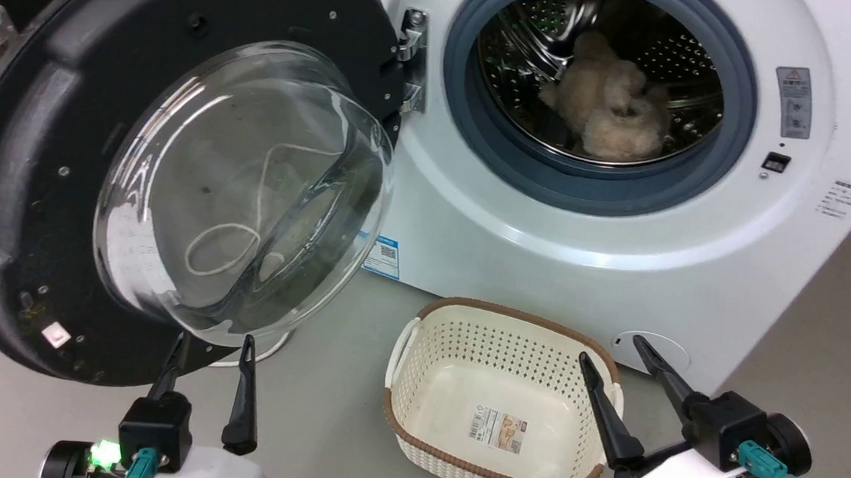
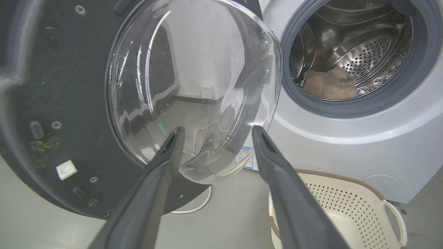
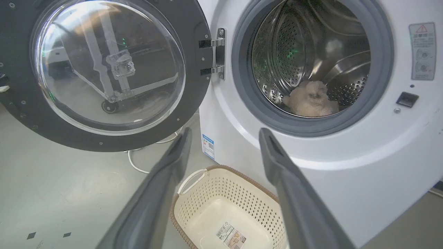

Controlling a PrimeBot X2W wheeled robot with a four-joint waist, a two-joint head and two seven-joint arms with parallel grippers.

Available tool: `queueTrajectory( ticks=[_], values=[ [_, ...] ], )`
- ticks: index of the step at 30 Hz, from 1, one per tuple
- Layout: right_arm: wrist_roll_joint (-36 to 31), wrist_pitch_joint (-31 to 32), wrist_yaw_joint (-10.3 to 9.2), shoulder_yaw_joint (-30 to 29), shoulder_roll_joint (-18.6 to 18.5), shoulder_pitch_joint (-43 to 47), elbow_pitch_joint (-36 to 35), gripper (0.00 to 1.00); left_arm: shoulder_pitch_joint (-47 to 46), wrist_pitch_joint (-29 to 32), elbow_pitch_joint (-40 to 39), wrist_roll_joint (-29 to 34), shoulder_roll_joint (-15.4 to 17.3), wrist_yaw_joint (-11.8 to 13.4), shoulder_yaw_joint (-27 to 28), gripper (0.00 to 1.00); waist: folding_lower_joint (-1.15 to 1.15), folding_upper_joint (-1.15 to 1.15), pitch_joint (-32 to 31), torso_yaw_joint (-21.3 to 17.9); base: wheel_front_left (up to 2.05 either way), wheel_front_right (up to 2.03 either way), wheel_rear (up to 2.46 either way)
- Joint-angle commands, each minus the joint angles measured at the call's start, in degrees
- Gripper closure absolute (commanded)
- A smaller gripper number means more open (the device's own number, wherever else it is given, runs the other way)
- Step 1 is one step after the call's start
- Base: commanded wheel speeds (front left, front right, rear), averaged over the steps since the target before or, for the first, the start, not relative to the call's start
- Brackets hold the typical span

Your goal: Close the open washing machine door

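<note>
Black door open, beyond left end effector

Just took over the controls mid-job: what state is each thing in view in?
washing machine door: swung wide open.
washing machine: drum exposed, fluffy beige item inside.
basket: upright on the floor, empty.
left gripper: open, fingers by the door, holding nothing.
right gripper: open, near the basket, holding nothing.

Glossy black plastic washing machine door with clear glass, steel drum, perforated plastic basket
</note>
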Motion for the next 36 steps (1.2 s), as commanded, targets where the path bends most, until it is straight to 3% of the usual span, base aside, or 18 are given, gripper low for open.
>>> queueTrajectory(
  ticks=[1, 36],
  values=[
    [0.5, -0.7, 0.02, 0.6, -0.5, -0.9, 0.4, 0.0, 0.9, -0.8, -0.4, 0.0, 0.3, 0.4, 0.0, 0.0, -0.01, 0.0, -0.1, 0.5, 0.0, 0.0, 0.0],
    [3.3, -4.9, 0.04, 8.0, -2.1, -1.7, 3.8, 0.0, 4.1, -5.0, -3.2, -0.6, 1.5, 3.5, 0.7, 0.0, -0.01, 0.0, 0.1, 9.0, 0.0, 0.0, 0.0]
  ],
)
